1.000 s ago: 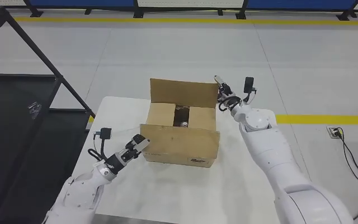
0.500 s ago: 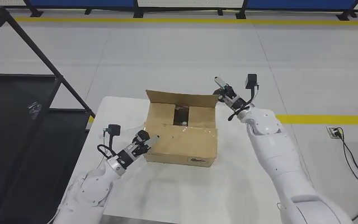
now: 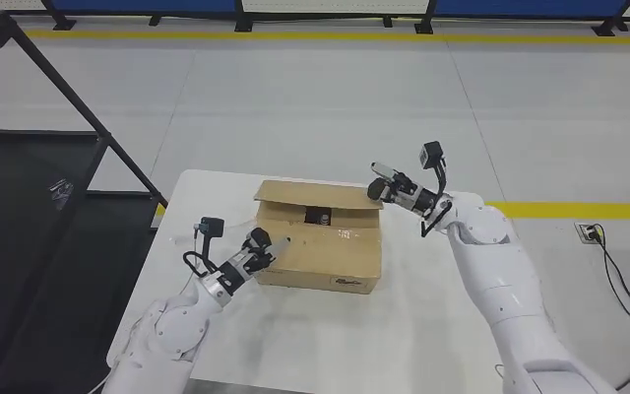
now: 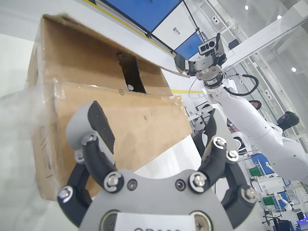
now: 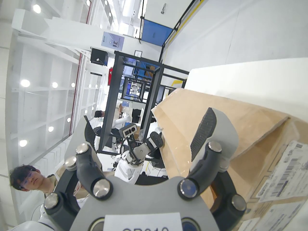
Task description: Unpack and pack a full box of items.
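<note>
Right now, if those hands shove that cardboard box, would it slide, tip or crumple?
It would probably slide: the box sits flat and wide on the smooth white table. Its rear flap looks thin and would likely bend first. Its weight is unclear.

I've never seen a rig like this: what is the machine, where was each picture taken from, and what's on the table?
It is a two-armed robot at a white table. One picture looks down from a camera above its arms; the other two come from cameras on each wrist, so each shows its own two-fingered gripper up close. On the table stands a cardboard box, its top nearly folded shut, with a dark gap in the middle. The left gripper is open at the box's near left corner. The right gripper is open at the right end of the far flap. Neither holds anything.
</note>
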{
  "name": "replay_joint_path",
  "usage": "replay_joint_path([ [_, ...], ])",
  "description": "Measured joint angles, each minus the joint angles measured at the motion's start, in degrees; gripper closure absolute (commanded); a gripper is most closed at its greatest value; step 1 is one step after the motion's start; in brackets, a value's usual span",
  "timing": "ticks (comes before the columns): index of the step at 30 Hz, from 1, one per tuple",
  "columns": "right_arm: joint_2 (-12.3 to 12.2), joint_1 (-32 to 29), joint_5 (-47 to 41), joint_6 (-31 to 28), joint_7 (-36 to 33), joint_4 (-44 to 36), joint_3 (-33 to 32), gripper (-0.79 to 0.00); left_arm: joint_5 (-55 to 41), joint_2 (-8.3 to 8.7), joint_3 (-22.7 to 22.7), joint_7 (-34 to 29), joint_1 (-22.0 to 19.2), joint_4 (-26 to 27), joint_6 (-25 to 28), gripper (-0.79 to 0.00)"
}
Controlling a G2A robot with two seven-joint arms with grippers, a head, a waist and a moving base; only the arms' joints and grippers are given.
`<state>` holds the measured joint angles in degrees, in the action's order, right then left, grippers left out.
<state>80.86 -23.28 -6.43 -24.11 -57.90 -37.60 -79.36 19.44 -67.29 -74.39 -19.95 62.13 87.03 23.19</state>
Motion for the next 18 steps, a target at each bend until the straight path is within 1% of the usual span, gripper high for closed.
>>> replay_joint_path([
  [5,0.02,0.47,1.32,4.93,-3.16,0.18,2.29,-0.785,0.35,-0.09,0.30,0.44,-0.07,-0.05,-0.01,-0.785],
  [11,0.29,0.77,0.51,7.74,-4.03,0.79,4.06,-0.785,0.71,-0.24,0.92,0.32,-0.53,-0.78,-0.91,-0.785],
  [14,0.34,0.62,-0.06,8.05,-4.55,0.62,4.67,-0.785,0.69,-0.35,1.23,0.54,-0.90,-1.07,-1.50,-0.785],
  [18,0.21,-0.54,-0.77,7.05,-5.52,-0.28,5.09,-0.785,0.68,-0.45,1.40,1.04,-1.01,-1.09,-1.60,-0.785],
])
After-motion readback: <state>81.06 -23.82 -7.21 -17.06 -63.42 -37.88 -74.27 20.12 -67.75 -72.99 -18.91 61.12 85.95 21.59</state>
